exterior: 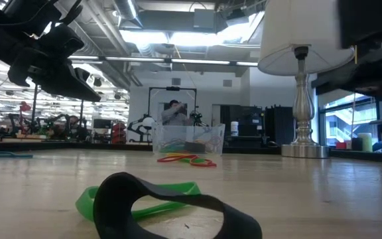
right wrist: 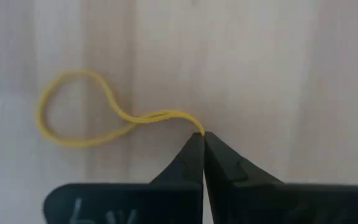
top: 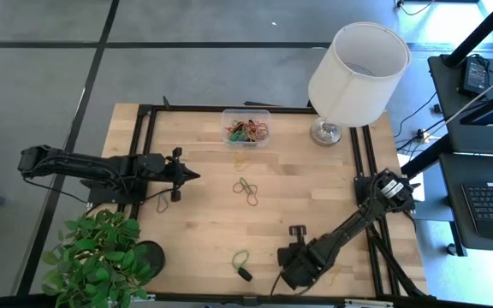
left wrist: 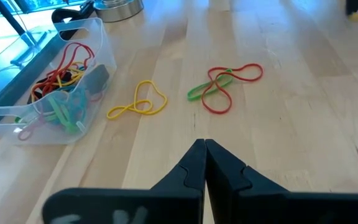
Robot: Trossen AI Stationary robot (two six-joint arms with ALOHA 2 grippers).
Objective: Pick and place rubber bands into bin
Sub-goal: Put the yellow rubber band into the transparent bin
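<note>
The clear bin (top: 246, 127) (left wrist: 48, 93) (exterior: 189, 139) stands near the table's far edge with several coloured rubber bands in it. Loose bands lie flat on the wood: a yellow one (left wrist: 138, 104) beside the bin, a red and green tangle (left wrist: 222, 84) (top: 246, 190) mid-table, and a green (top: 240, 258) and a black band (exterior: 171, 206) near the near edge. My left gripper (top: 193, 176) (left wrist: 204, 146) is shut and empty, above the table left of the tangle. My right gripper (right wrist: 204, 135) (top: 302, 272), near the near edge, is shut on a yellow band (right wrist: 86, 115). My right gripper pinches one end of the yellow rubber band (right wrist: 194, 124) between its two fingertips, coming from above and pointing down. The strand runs into the tips only at their free ends. The rest of the band, with its open loop (right wrist: 67, 106), lies against the wood.
A white lampshade on a metal base (top: 358, 73) stands at the far right corner. A potted plant (top: 101, 257) fills the near left corner. A bluish-grey band (top: 163, 202) lies near my left gripper. Black rails (top: 144, 154) edge the table's sides. Bare wood lies between the arms.
</note>
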